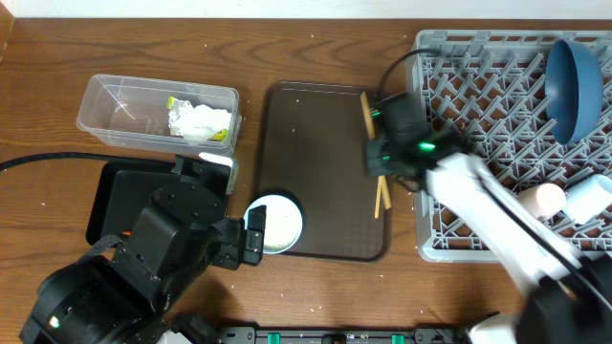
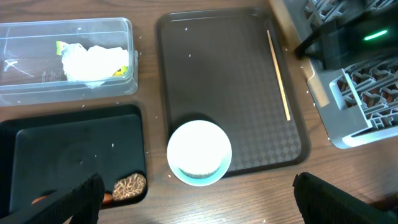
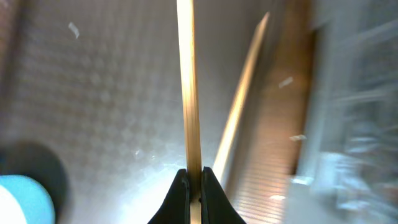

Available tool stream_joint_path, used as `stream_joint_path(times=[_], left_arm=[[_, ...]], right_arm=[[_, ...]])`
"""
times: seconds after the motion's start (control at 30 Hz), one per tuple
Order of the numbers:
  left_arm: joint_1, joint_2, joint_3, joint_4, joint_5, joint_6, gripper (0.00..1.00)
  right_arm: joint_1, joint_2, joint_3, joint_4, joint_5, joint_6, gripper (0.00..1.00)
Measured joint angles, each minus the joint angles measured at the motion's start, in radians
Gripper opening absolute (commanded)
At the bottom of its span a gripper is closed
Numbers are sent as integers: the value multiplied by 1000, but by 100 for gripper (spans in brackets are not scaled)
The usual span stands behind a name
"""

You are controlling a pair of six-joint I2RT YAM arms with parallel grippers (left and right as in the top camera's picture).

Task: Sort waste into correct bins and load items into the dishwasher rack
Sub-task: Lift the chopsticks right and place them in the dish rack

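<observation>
Pinching a chopstick [image 3: 188, 87] tight in the right claw [image 3: 191, 180], over the brown serving tray [image 1: 316, 162], beside a second chopstick [image 3: 242, 106]. Spreading the left claw [image 2: 199, 196] wide near the white bowl [image 2: 199, 152] at the tray's corner. Beyond, grained wooden surface [image 1: 287, 48], grey rack [image 1: 478, 76] at right, pale strip [image 1: 287, 8] along the far edge.

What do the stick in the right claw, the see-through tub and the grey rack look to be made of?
The stick: probably pale wood or bamboo, going by its tan, matte, lengthwise-streaked face. The tub: clear glossy plastic; the table shows through it. The rack: grey moulded plastic, dull, with an open lattice.
</observation>
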Motion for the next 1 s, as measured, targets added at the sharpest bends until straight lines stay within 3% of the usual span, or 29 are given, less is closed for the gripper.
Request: stream_joint_path(times=[0.17, 0.4, 0.47, 0.5, 0.53, 0.63, 0.83, 1.0], left_arm=[[0, 0, 0, 0, 0, 0, 98], [0, 0, 0, 0, 0, 0, 98], [0, 0, 0, 0, 0, 0, 98], [0, 0, 0, 0, 0, 0, 98], [0, 0, 0, 0, 0, 0, 98], [0, 0, 0, 0, 0, 0, 98], [0, 0, 0, 0, 0, 0, 98], [0, 0, 0, 0, 0, 0, 98]], right_arm=[[-162, -153, 5, -53, 2, -92, 1], [-308, -90, 5, -100, -16, -158, 1], [-308, -48, 5, -99, -21, -172, 8], [-307, -28, 5, -97, -26, -182, 24], [-307, -15, 5, -95, -32, -190, 29], [-295, -4, 3, -93, -42, -219, 35], [-171, -31, 3, -87, -93, -193, 39], [-18, -28, 3, -77, -66, -61, 33]])
